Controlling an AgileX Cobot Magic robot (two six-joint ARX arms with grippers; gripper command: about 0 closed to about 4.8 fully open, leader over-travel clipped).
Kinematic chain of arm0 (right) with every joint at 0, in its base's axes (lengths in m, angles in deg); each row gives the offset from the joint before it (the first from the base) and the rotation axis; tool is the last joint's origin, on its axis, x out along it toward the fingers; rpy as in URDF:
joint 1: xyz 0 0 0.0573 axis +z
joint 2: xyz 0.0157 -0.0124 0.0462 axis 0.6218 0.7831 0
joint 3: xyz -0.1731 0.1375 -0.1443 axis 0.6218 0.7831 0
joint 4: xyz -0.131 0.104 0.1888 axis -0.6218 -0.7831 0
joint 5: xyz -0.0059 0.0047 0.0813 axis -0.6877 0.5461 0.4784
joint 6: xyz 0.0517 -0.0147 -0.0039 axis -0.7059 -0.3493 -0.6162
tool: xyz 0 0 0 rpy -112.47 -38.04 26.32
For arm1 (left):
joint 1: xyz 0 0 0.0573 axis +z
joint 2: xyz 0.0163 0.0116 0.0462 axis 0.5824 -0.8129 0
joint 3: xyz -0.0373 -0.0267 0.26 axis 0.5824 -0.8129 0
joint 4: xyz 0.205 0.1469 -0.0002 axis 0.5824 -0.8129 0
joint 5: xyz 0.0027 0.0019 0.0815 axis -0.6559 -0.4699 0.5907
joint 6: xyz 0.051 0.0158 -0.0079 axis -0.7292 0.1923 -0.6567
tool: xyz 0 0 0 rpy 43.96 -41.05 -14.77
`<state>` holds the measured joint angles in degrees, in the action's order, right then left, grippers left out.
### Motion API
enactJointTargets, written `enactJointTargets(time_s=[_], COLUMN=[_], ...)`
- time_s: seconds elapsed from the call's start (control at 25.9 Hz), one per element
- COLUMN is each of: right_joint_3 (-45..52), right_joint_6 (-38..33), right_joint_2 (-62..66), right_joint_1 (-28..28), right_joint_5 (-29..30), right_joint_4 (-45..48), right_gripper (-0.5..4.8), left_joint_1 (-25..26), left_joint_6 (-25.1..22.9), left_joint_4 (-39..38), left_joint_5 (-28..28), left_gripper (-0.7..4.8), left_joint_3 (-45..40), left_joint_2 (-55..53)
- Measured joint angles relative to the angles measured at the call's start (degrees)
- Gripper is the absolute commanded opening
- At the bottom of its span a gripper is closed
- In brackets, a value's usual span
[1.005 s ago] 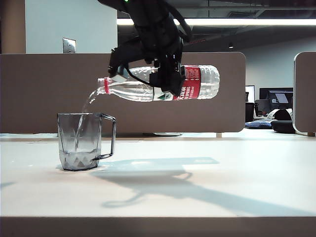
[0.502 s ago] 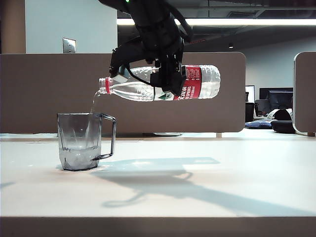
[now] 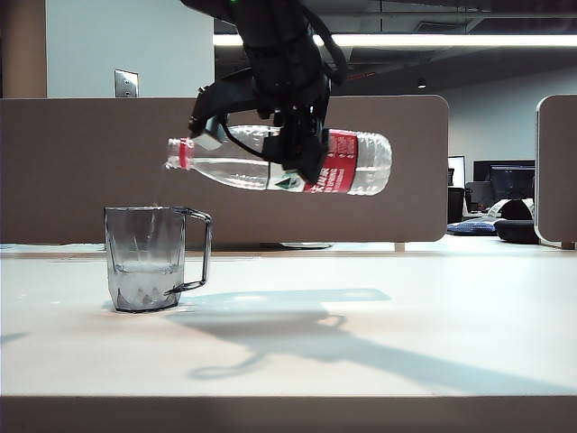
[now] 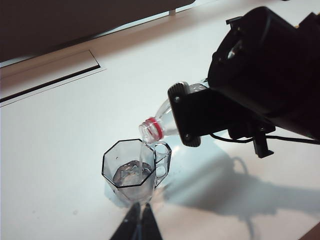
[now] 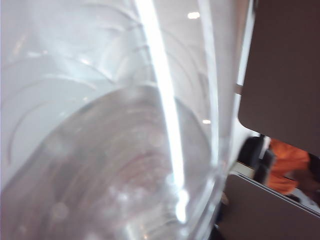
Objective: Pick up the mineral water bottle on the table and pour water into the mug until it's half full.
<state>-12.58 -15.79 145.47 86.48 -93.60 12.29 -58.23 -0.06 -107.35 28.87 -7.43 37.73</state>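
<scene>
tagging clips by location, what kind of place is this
Probably an open-plan office or lab: a brown partition panel behind the white table, ceiling strip lighting, and a desk monitor in the background.

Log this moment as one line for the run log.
right claw: shut on mineral water bottle, tilted over mug | water: low in mug | left claw: shut, near mug

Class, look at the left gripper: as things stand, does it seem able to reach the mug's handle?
Probably yes. The left gripper, jaws shut, sits near the mug, nothing between; the mineral water bottle in the right gripper hangs above the rim.
</scene>
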Motion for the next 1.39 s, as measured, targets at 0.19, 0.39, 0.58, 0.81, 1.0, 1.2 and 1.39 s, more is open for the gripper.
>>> enactJointTargets(time_s=[0.19, 0.39, 0.58, 0.81, 1.0, 1.2, 1.39], right_joint_3=[-0.02, -0.02, -0.02, -0.11, -0.11, -0.13, 9.9], right_joint_6=[-13.14, -25.81, -38.05, -46.93, -47.52, -47.76, -48.15], right_joint_2=[-0.07, -0.42, -3.08, -8.17, -15.47, -19.74, -25.59], right_joint_1=[-0.2, -1.2, -7.32, -15.34, -17.62, -17.55, -17.51], right_joint_5=[6.78, 13.75, 20.39, 30.03, 35.21, 36.72, 37.75], right_joint_4=[0.85, 0.79, 0.46, -1.36, -0.61, 1.18, 6.93], right_gripper=[2.52, 2.52, 2.52, 2.56, 2.55, 2.55, 2.51], left_joint_1=[0.0, -0.02, 0.0, 0.0, -0.02, -0.02, 0.0], left_joint_6=[0.0, -0.2, -0.22, -0.24, -2.6, -2.62, -2.64], left_joint_4=[-0.7, -1.33, -1.38, -1.55, -1.66, -2.01, -3.82], left_joint_5=[0.02, 0.02, 0.04, 0.09, 0.66, 0.66, 0.68], left_gripper=[-0.05, -0.05, -0.05, -0.05, -0.05, -0.05, -0.05], left_joint_3=[0.0, 0.0, 0.0, 0.0, 0.0, 0.0, 0.0], left_joint_2=[0.0, 0.0, 0.0, 0.0, -0.02, -0.02, -0.02])
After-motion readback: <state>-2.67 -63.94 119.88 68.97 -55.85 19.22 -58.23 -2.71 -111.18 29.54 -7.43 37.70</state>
